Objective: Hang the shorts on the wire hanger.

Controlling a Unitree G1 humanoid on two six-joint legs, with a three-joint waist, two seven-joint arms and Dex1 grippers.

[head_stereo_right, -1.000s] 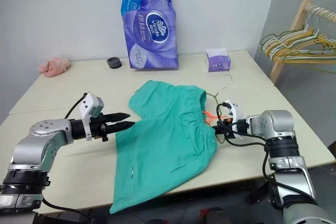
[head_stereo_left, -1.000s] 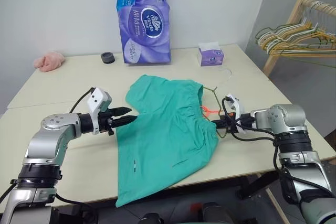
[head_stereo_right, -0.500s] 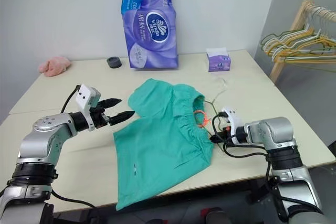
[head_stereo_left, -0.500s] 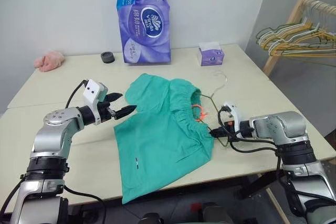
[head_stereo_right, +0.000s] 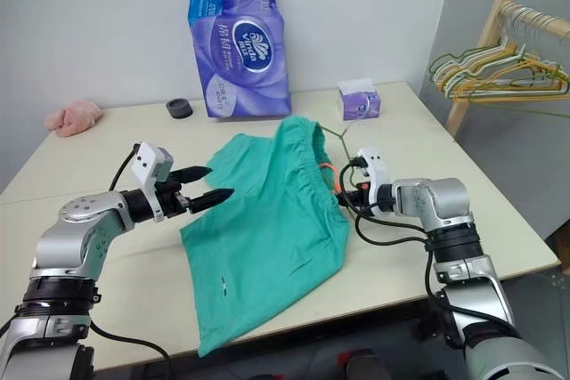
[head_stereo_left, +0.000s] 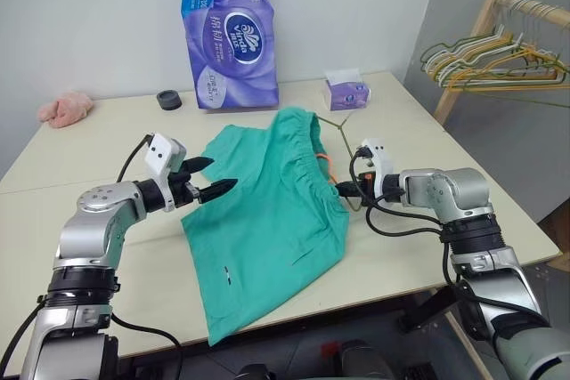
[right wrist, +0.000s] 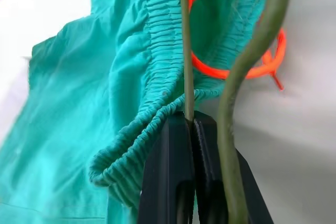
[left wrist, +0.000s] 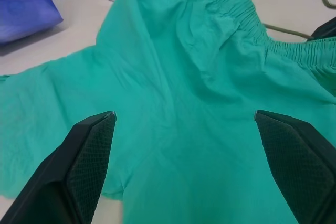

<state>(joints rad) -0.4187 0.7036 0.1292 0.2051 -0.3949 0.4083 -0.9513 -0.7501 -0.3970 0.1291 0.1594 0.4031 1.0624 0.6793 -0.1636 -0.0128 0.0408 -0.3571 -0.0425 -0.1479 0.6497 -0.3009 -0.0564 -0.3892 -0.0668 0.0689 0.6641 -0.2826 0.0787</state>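
The pale tabletop (head_stereo_left: 71, 144) carries nearly everything here. Spread across its middle are the shorts (head_stereo_left: 267, 220), teal-green, one leg hanging over the near edge and the elastic waistband bunched and lifted toward the right side, with the orange drawstring (right wrist: 239, 69) looping out beside it. At the back stands a tall purple pack of tissue rolls (head_stereo_left: 227, 37), and to its right a small purple tissue box (head_stereo_left: 346, 93). Off the tabletop on the right, a wooden rack (head_stereo_left: 463, 60) holds a bunch of green, yellow and orange hangers (head_stereo_left: 490, 64). A pink fluffy cloth (head_stereo_left: 62, 109) lies at the far left corner, with a small dark round object (head_stereo_left: 167, 99) near the pack.

The wire hanger (right wrist: 185, 51), thin and olive-green, is threaded into the waistband; its hook points toward the tissue box. The right claw (right wrist: 190, 124) is clenched on the wire right at the waistband. The left claw (head_stereo_left: 214, 177) is released, fingers spread wide, just above the shorts' left edge and holding nothing.
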